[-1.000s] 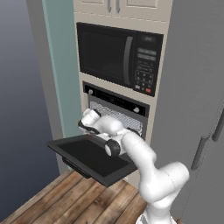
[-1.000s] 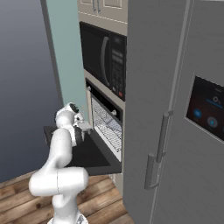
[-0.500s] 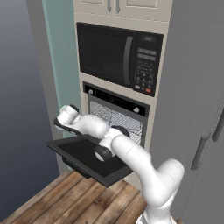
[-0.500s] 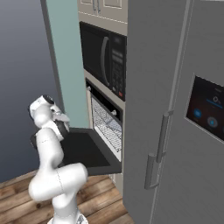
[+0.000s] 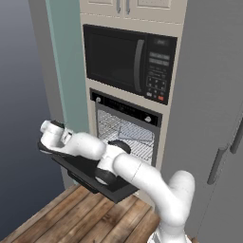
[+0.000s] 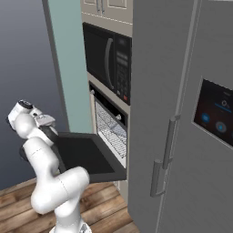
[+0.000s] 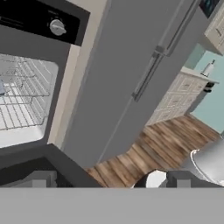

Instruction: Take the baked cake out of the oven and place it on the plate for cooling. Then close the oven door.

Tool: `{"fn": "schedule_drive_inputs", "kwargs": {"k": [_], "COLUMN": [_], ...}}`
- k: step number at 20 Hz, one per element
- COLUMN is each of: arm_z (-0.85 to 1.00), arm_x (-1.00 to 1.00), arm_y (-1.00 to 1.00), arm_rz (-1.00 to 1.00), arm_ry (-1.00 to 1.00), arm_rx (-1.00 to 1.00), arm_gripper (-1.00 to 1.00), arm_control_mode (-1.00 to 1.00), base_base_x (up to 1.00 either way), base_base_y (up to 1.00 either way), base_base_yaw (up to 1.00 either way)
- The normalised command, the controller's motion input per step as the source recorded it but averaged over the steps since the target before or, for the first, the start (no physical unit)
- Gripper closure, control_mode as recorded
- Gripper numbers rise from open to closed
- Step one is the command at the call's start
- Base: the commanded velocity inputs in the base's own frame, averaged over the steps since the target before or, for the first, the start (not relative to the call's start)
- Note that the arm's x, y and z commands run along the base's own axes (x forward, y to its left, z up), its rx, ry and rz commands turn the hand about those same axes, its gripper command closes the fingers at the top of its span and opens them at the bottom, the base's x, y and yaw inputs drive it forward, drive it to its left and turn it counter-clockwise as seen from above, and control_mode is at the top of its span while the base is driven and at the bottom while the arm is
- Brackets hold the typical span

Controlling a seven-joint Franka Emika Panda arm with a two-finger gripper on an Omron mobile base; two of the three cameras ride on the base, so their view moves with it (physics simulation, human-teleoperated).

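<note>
A: Found the oven (image 5: 124, 124)?

B: Yes. Built into the tall cabinet, right under the black microwave (image 5: 127, 60), with the grey fridge (image 6: 182, 113) just to the oven's right.

A: And the oven door (image 5: 88, 172)?

B: Swung fully down on its bottom hinge. Lies about level in front of the oven's mouth, glossy black inner face up, above the wooden floor (image 5: 85, 218).

A: Inside the oven?

B: Pale walls and wire racks (image 5: 117, 129). Something flat and grey on a rack toward the oven's right side, too unclear to name. On the oven's control strip, a small silver knob (image 7: 57, 27) at the right end.

A: Where's the gripper (image 7: 111, 181)?

B: Out in front of the oven, by the lowered door's outer left corner, slightly above the panel. Reaches there on the white arm (image 5: 137, 173), which crosses over the door from the oven's right. Looks back past the door's edge toward the oven's right side and the fridge.

A: Jaws?

B: Wide apart, one dark fingertip (image 7: 40, 178) at each side of the hand view. Nothing between them, touching nothing.
</note>
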Motion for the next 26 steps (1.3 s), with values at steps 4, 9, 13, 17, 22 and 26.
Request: {"fn": "schedule_drive_inputs", "kwargs": {"k": [4, 9, 13, 17, 22, 26], "arm_z": [0.0, -0.03, -0.25, 0.17, 0.65, 0.67], "arm_x": [0.0, 0.03, 0.63, 0.17, -0.83, -1.0], "arm_y": [0.27, -0.41, -0.18, -0.04, -0.02, -0.07], "arm_rz": [0.51, 0.62, 0.64, 0.52, 0.52, 0.42], "arm_ry": [0.19, -0.02, -0.01, 0.47, 0.46, 0.53], "arm_rx": [0.16, 0.36, 0.39, 0.52, 0.44, 0.36], "arm_gripper": [-1.0, -1.0, -1.0, -1.0, -1.0, -1.0], "arm_control_mode": [-1.0, -1.0, -1.0, -1.0, -1.0, -1.0], "base_base_x": [0.0, 0.0, 0.0, 0.0, 0.0, 0.0], "base_base_y": [0.0, 0.0, 0.0, 0.0, 0.0, 0.0], "base_base_yaw": [0.0, 0.0, 0.0, 0.0, 0.0, 0.0]}}
